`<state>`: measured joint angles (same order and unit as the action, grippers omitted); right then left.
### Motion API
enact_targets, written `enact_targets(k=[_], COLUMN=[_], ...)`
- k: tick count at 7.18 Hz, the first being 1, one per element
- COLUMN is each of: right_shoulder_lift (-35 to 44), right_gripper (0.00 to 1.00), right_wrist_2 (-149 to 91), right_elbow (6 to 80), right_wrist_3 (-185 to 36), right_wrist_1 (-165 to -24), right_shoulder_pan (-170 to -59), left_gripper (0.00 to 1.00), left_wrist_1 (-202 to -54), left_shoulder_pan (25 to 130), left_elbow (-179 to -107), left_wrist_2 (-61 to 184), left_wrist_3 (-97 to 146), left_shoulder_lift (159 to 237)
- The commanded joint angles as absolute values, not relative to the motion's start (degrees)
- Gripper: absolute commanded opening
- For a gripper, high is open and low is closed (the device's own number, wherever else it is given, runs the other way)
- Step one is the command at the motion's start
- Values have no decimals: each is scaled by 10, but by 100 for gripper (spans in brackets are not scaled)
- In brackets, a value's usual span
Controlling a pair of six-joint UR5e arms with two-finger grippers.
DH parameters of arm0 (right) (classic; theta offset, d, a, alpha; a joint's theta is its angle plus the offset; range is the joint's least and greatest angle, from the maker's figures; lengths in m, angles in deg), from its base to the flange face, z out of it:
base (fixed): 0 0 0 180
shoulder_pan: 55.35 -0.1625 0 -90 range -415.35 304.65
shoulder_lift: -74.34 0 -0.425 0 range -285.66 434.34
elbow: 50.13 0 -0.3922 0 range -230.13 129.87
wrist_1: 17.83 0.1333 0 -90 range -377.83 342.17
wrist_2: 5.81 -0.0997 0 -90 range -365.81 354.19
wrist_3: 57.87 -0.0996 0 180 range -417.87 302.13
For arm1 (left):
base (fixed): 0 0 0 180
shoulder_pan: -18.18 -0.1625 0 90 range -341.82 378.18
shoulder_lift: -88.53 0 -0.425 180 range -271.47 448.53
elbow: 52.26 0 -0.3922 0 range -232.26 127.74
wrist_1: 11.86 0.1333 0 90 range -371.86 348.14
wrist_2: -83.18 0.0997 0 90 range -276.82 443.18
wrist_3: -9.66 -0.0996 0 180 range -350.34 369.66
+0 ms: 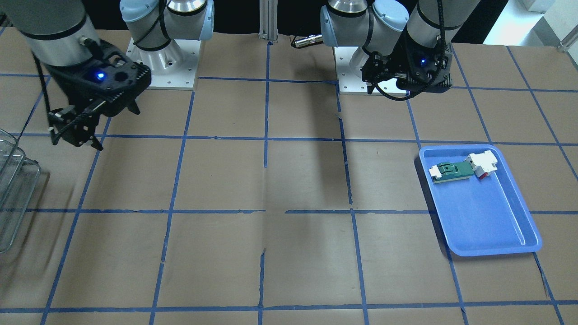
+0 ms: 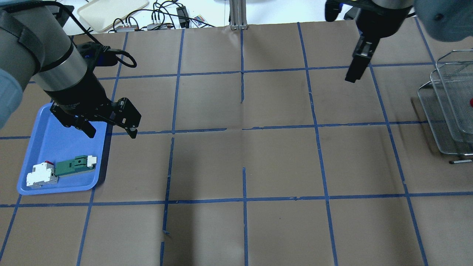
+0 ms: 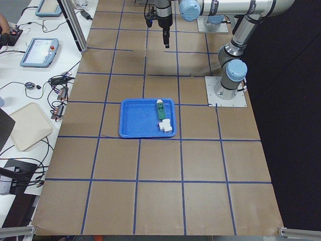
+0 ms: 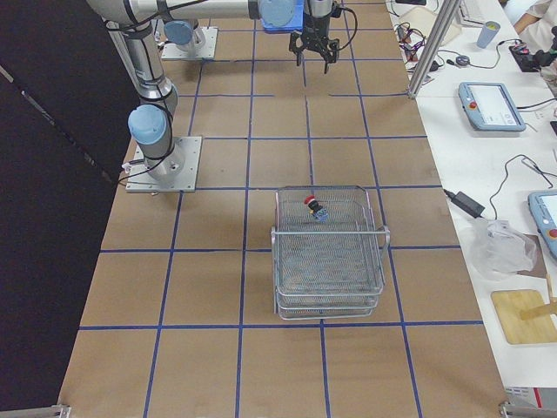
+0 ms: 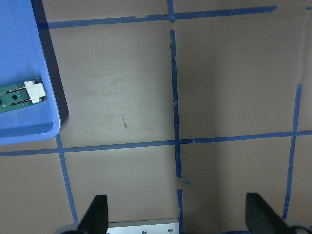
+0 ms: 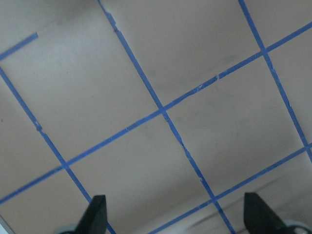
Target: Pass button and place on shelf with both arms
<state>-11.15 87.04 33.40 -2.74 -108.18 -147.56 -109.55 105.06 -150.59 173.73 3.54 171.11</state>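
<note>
The button (image 4: 312, 207), with its red cap, lies on the top tier of the wire shelf (image 4: 329, 261); its red cap shows at the frame's right edge in the overhead view (image 2: 470, 101). The shelf (image 2: 449, 111) stands at the table's right end. My right gripper (image 2: 354, 75) hangs open and empty above the table, left of the shelf and apart from it; the right wrist view (image 6: 176, 217) shows only bare table between its fingers. My left gripper (image 2: 111, 132) is open and empty, over the table beside the blue tray (image 2: 44, 144).
The blue tray (image 1: 487, 221) holds a green-and-white flat part (image 2: 74, 165) and a white block with red (image 2: 40, 175). The table is brown with a grid of blue tape. Cables and a beige tray (image 2: 111, 11) lie beyond the far edge.
</note>
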Motion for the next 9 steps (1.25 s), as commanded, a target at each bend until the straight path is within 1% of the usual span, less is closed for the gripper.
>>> enact_targets(k=[1,4,6,9], right_shoulder_lift=[-105,-105,-110,-114], right_gripper=[100,100,100,100], right_wrist_2=[868,826,825,867], right_elbow=[323,326,333,334], right_wrist_3=[-245,-518,-534,-602], right_wrist_1=[-1098,-1091,-1065,-1067], right_shoulder_pan=[-1497,-1462,-1438,-1442], left_gripper=[100,100,100,100], left_wrist_1=[-1097,-1098,-1097,-1097], left_shoulder_pan=[1051,1048,1048,1048], left_elbow=[-1507,-1507,-1507,-1507], left_wrist_2=[1739,1741,1741,1740], left_wrist_3=[78,96,96,99], left_shoulder_lift=[1709,1708,1707,1708])
